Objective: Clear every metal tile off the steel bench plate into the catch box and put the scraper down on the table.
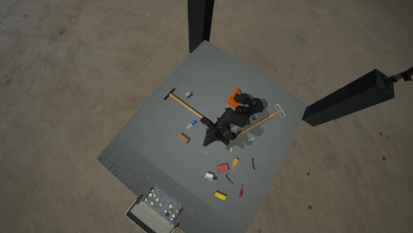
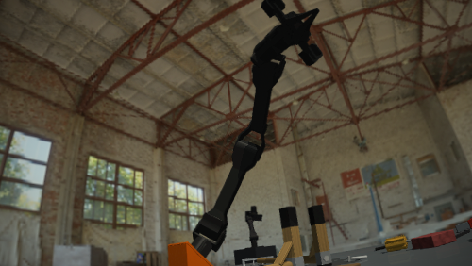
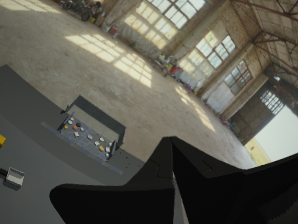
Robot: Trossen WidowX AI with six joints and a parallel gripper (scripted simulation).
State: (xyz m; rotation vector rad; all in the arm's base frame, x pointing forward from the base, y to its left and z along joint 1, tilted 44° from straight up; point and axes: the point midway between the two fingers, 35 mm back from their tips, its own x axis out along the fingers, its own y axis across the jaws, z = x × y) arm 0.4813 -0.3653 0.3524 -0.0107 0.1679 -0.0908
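Observation:
My gripper [image 1: 205, 145] [image 2: 317, 10] [image 3: 168, 143] is shut and empty, raised high above the table. The long scraper [image 1: 186, 106] lies on the left of the table in the top view, its dark crosswise head at the far end; the arm hides part of its near end. The steel bench plate [image 1: 168, 193] [image 3: 82, 141] bears several small pale tiles and a few orange ones. The catch box [image 1: 154, 219] [image 3: 102, 112] adjoins the plate's far end; no tiles show in its visible part.
A second wooden-handled tool [image 1: 262, 121] with an outline head lies right of the arm. A brown block [image 1: 183, 138], red block [image 1: 223, 168] [image 2: 434, 239], yellow block [image 1: 220, 196] [image 3: 1, 141], white item [image 1: 210, 176] [image 3: 15, 178] and red screwdriver [image 1: 241, 191] lie on the table. An orange block [image 1: 234, 98] [image 2: 181, 255] is by the arm.

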